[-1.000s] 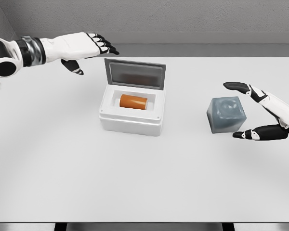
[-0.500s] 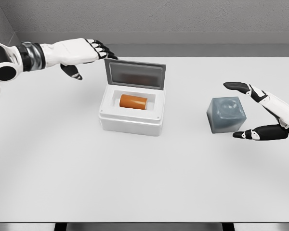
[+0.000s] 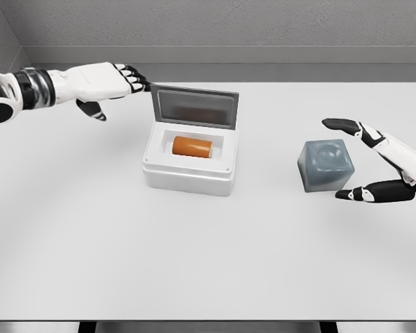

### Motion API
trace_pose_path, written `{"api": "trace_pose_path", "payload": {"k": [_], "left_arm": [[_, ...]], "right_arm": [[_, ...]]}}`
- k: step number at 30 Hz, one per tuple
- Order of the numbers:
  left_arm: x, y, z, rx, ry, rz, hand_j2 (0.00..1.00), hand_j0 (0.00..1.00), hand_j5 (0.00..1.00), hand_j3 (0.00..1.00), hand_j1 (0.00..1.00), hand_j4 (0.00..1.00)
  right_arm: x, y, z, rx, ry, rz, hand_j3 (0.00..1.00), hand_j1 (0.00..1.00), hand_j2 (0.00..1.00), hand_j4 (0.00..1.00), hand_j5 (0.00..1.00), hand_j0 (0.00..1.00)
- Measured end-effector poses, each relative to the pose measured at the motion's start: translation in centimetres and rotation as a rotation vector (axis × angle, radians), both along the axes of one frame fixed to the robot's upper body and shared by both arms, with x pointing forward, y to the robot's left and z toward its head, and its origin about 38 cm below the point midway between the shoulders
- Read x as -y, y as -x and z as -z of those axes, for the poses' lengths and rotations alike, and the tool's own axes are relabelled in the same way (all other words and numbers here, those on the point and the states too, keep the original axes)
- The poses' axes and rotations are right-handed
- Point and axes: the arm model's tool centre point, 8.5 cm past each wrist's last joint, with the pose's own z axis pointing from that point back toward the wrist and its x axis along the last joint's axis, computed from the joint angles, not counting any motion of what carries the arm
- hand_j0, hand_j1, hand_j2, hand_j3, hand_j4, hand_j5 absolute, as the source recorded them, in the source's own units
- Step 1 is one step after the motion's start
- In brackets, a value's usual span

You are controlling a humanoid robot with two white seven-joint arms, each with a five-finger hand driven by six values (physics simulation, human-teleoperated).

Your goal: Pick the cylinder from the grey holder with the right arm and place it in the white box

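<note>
Left hand, at upper left: fingers extended and loosely spread, holding nothing; black fingertips at the upper left corner of the raised lid, contact uncertain. White box, left of centre on the white table: open, its grey lid standing upright along the far edge. Orange cylinder: lying on its side inside the box's recess. Grey holder, right of the box and well apart from it: a rounded hollow in its top face. Right hand, at the right edge: wide open, thumb and fingers spread just beside the holder, grasping nothing.
</note>
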Motion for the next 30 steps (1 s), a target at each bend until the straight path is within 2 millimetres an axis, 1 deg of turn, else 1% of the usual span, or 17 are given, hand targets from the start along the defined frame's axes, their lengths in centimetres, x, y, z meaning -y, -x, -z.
{"api": "trace_pose_path", "payload": {"k": [3, 4, 9, 13, 19, 20, 22, 25, 26, 27, 29, 30], "left_arm": [[-0.4, 0.1, -0.3, 0.006, -0.006, -0.004, 1.0, 1.0, 1.0, 1.0, 1.0, 1.0], [-0.3, 0.3, 0.0, 0.002, -0.007, 0.001, 1.0, 1.0, 1.0, 1.0, 1.0, 1.0], [0.0, 0.9, -0.7, 0.027, -0.023, 0.027, 1.0, 1.0, 1.0, 1.0, 1.0, 1.0], [0.1, 1.0, -1.1, 0.036, -0.026, 0.032, 1.0, 1.0, 1.0, 1.0, 1.0, 1.0], [0.2, 1.0, -0.9, 0.029, -0.031, 0.034, 1.0, 1.0, 1.0, 1.0, 1.0, 1.0], [-0.1, 0.8, -1.0, 0.032, -0.031, 0.025, 1.0, 1.0, 1.0, 1.0, 1.0, 1.0], [-1.3, 0.5, -0.4, 0.015, -0.026, -0.013, 1.0, 1.0, 1.0, 1.0, 1.0, 1.0], [-2.3, 0.2, -0.4, 0.0, -0.018, -0.046, 1.0, 1.0, 1.0, 1.0, 1.0, 1.0], [-2.6, 0.2, -0.2, -0.027, -0.025, -0.054, 1.0, 1.0, 1.0, 1.0, 1.0, 1.0], [-3.0, 0.4, 0.5, -0.063, -0.035, -0.064, 1.0, 1.0, 1.0, 1.0, 1.0, 1.0], [-3.9, 0.7, 0.7, -0.096, -0.049, -0.082, 1.0, 1.0, 1.0, 1.0, 1.0, 1.0], [-4.3, 0.9, 1.3, -0.121, -0.051, -0.087, 1.0, 1.0, 1.0, 1.0, 1.0, 1.0]], "right_arm": [[0.0, 0.0, 0.0, 0.0, 0.0, 0.0, 1.0, 1.0, 1.0, 1.0, 1.0, 1.0], [0.0, 0.0, 0.0, 0.0, 0.0, 0.0, 1.0, 1.0, 1.0, 1.0, 1.0, 1.0], [0.1, 0.1, 0.2, -0.005, 0.0, 0.002, 1.0, 1.0, 1.0, 1.0, 1.0, 1.0], [0.1, 0.1, 0.2, -0.006, 0.0, 0.003, 1.0, 1.0, 1.0, 1.0, 1.0, 1.0], [0.1, 0.1, 0.2, -0.007, 0.0, 0.004, 1.0, 1.0, 1.0, 1.0, 1.0, 1.0], [0.1, 0.1, 0.2, -0.007, 0.0, 0.004, 1.0, 1.0, 1.0, 1.0, 1.0, 1.0], [0.1, 0.1, 0.2, -0.007, 0.0, 0.004, 1.0, 1.0, 1.0, 1.0, 1.0, 1.0], [0.1, 0.1, 0.2, -0.007, 0.0, 0.004, 1.0, 1.0, 1.0, 1.0, 1.0, 1.0], [0.1, 0.1, 0.2, -0.007, 0.0, 0.004, 1.0, 1.0, 1.0, 1.0, 1.0, 1.0], [0.1, 0.1, 0.2, -0.007, 0.0, 0.003, 1.0, 1.0, 1.0, 1.0, 1.0, 1.0], [0.1, 0.1, 0.2, -0.007, -0.001, 0.003, 1.0, 1.0, 1.0, 1.0, 1.0, 1.0], [0.1, 0.1, 0.2, -0.007, -0.001, 0.003, 1.0, 1.0, 1.0, 1.0, 1.0, 1.0]]}}
